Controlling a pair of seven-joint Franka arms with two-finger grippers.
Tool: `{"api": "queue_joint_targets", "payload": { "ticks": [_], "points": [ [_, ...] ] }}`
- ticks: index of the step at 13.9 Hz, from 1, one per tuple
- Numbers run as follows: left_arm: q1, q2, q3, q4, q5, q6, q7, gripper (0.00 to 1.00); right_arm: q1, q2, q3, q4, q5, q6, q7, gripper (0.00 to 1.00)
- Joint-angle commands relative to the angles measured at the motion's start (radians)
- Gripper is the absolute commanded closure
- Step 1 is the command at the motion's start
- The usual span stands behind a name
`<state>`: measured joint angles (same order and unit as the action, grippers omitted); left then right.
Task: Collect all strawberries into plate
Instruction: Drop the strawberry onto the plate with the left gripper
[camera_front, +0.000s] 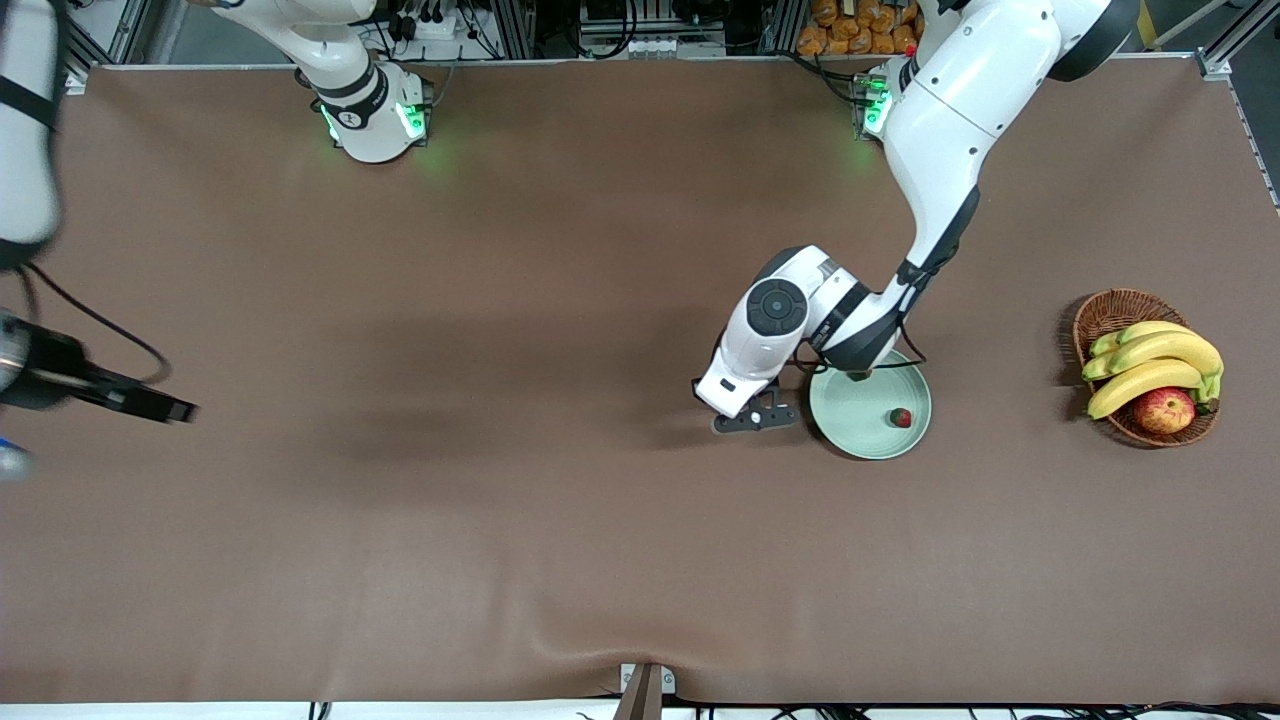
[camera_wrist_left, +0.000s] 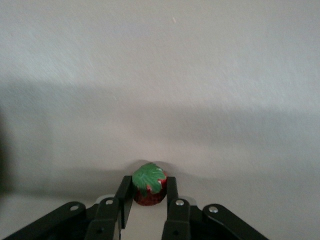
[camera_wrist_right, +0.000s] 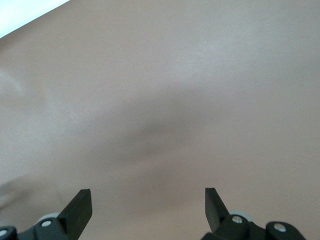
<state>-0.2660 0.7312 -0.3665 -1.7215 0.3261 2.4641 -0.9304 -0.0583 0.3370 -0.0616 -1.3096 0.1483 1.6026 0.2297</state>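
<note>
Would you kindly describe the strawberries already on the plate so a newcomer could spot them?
Find the plate beside the left gripper, toward the basket end. On it lie two strawberries, tiny and red with green tops, unlike the bigger apple.

White arms, black pincers, green-lit bases

Plate (camera_front: 850, 420) sits on the counter (camera_front: 500, 550) toward the left arm's end, two strawberries (camera_front: 901, 417) in it, one near the rim on the basket side. Left hand (camera_wrist_left: 148, 200) is just beside the plate, closed on a third strawberry (camera_wrist_left: 149, 183). Basket (camera_front: 1105, 312) with bananas (camera_front: 1150, 365) and an apple (camera_front: 1163, 410) sits well apart, at the left arm's end; right hand (camera_wrist_right: 148, 202) moves, spread, over bare counter at the right arm's end.
</note>
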Motion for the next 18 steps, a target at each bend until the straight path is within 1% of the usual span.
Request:
{"api": "queue_joint_targets", "payload": {
  "ticks": [1,4,6,8,10,11,12,13,15,16,17,18],
  "points": [
    [0.025,-0.064,0.006,0.0,0.028,-0.04,-0.001,0.88,-0.034,-0.159,0.037,-0.126,-0.064,-0.004,-0.064,0.0],
    [0.074,-0.121,0.003,0.002,0.028,-0.1,0.05,0.87,-0.029,-0.329,0.036,-0.308,-0.079,0.028,-0.064,0.0],
    [0.112,-0.141,0.004,0.0,0.028,-0.174,0.149,0.87,-0.023,-0.386,0.032,-0.371,-0.091,0.043,-0.066,0.0],
    [0.169,-0.141,0.004,-0.004,0.028,-0.227,0.253,0.86,-0.006,-0.401,0.028,-0.376,-0.11,0.039,-0.066,0.0],
    [0.192,-0.138,0.004,-0.006,0.028,-0.246,0.332,0.85,0.018,-0.386,0.019,-0.329,-0.142,0.039,-0.066,0.0],
    [0.206,-0.138,0.006,-0.006,0.028,-0.255,0.367,0.82,0.046,-0.368,-0.001,-0.306,-0.144,0.04,-0.066,0.0],
    [0.22,-0.133,0.004,-0.006,0.028,-0.27,0.419,0.81,0.052,-0.362,-0.007,-0.298,-0.144,0.045,-0.067,0.0],
    [0.228,-0.127,0.006,-0.009,0.027,-0.287,0.453,0.74,0.054,-0.362,-0.009,-0.295,-0.144,0.046,-0.067,0.0],
    [0.235,-0.109,0.006,-0.018,0.028,-0.298,0.462,0.66,0.055,-0.357,-0.014,-0.277,-0.145,0.046,-0.07,0.0],
    [0.232,-0.093,0.006,-0.018,0.028,-0.297,0.463,0.58,0.061,-0.352,-0.018,-0.266,-0.145,0.046,-0.072,0.0],
    [0.235,-0.098,0.006,-0.023,0.03,-0.298,0.463,0.43,0.063,-0.342,-0.018,-0.248,-0.145,0.046,-0.072,0.0],
    [0.241,-0.104,0.006,-0.024,0.03,-0.3,0.466,0.15,0.063,-0.329,-0.018,-0.228,-0.145,0.042,-0.072,0.0]
  ]
}}
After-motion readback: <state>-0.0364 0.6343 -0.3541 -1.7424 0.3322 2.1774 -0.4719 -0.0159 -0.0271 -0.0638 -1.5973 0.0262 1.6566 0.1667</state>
